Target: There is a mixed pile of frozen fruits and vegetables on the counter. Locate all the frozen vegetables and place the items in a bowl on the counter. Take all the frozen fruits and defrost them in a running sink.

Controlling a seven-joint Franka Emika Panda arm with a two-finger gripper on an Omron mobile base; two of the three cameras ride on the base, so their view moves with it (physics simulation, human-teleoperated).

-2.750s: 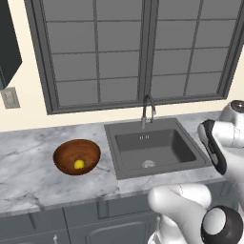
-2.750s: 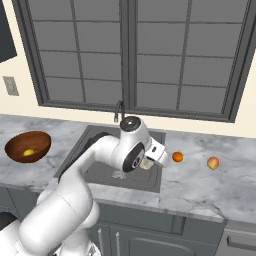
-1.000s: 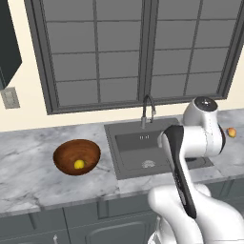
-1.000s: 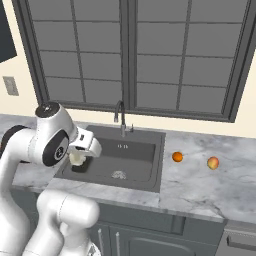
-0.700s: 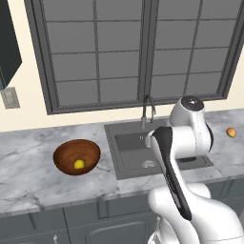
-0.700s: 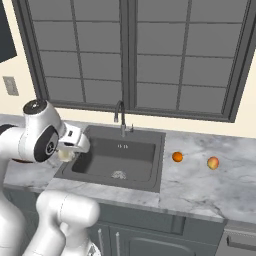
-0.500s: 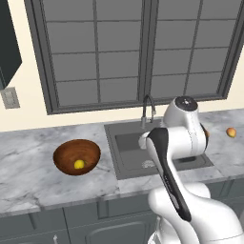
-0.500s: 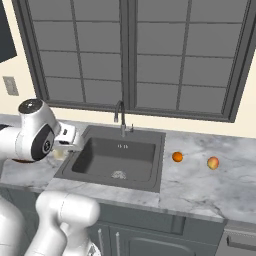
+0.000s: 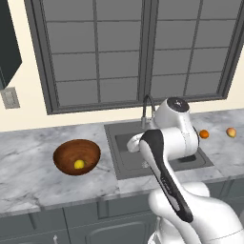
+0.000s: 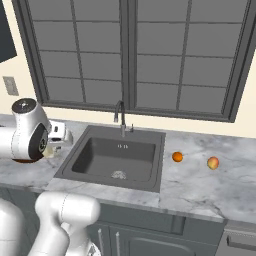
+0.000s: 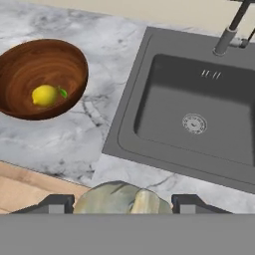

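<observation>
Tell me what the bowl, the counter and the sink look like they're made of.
The bowl looks like glossy turned wood: brown with darker ring-like grain and a sheen. The counter reads as polished marble or a stone imitation, pale grey-white with darker veins. The sink seems matte dark grey, composite or coated metal; the render leaves that open. Its drain looks pale and metallic.

A brown wooden bowl [image 11: 44, 74] sits upper left on the marble counter [image 11: 104, 64], holding a yellow piece [image 11: 45, 95]. A pale whitish lump [image 11: 122, 199] sits between the jaws at bottom centre. The orange ball [image 10: 177, 157] and the peach-like ball [image 10: 213, 162] lie right of the dark sink [image 10: 115, 157].
</observation>
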